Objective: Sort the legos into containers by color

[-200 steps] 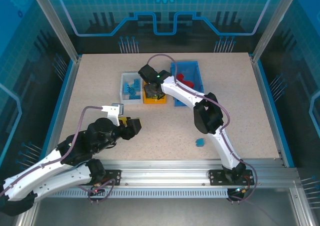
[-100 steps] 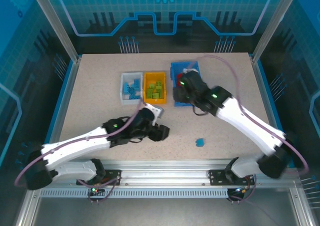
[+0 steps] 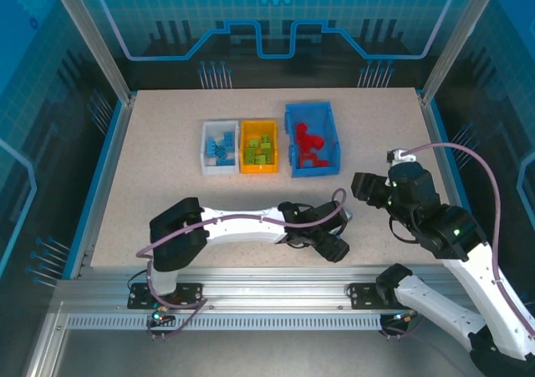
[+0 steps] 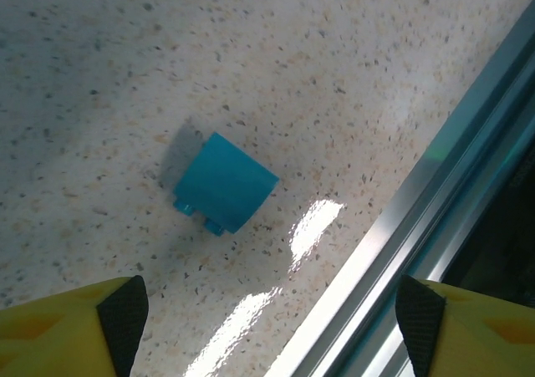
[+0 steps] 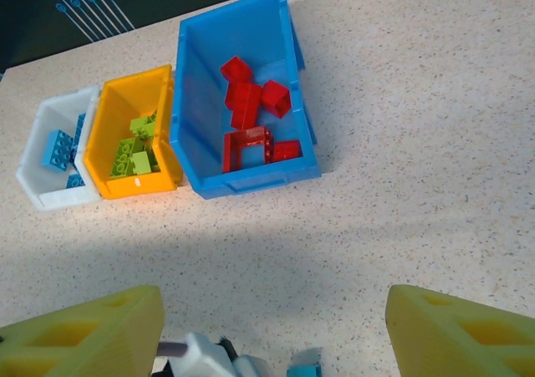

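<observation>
The left claw (image 4: 269,331) stood wide open, with nothing between its black pads (image 4: 124,310). It hung low over the speckled table (image 4: 351,51), near the metal rail (image 4: 401,226) along the table's front edge. One loose light blue brick (image 4: 224,182) lay tipped on its side on the table just ahead of the gap in the jaws, touching neither finger. From above, the left arm (image 3: 242,225) stretched far across to the near middle of the table, and the wrist covered that brick.

Farther back, three bins sat close together in a row. At the left was the small white bin (image 3: 204,147), which held light blue bricks (image 5: 58,147). In the middle, the yellow bin (image 3: 258,170) held green bricks (image 5: 134,151). Rightmost was the large blue bin (image 3: 290,143). It held red bricks (image 5: 251,97), among them an open red square frame (image 5: 247,147) lying near its front wall. No brick in the row sat in a bin with another colour.

The right claw (image 5: 272,343) was also open and empty, its yellow fingers (image 5: 84,335) spread wide. It was raised above the right side of the table, well apart from the bins, and its camera looked down across bare tabletop toward all three. Seen from above, it stood to the right of the left claw and a little farther back.
</observation>
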Action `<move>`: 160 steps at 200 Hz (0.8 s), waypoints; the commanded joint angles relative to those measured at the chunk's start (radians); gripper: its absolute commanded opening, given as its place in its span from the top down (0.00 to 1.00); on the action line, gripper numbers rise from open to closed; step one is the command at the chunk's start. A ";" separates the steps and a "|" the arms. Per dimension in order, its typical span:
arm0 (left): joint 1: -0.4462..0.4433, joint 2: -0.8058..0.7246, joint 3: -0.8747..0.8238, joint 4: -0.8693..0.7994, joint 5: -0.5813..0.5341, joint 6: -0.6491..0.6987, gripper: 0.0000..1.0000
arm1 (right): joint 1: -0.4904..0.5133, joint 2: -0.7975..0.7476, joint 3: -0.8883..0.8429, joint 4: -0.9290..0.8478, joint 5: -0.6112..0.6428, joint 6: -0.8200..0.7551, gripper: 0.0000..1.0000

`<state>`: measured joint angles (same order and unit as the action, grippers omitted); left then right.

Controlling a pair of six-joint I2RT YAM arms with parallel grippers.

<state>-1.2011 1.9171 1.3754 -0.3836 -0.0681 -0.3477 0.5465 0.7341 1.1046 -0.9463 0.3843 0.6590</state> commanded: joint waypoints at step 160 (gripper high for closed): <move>0.098 0.191 0.039 0.162 0.217 0.695 0.26 | -0.018 -0.114 0.040 -0.025 -0.025 0.013 0.26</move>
<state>-1.1007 2.0804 1.3754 -0.2520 0.1120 0.3420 0.5423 0.6308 1.1206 -0.9611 0.3725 0.6632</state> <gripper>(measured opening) 0.769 0.742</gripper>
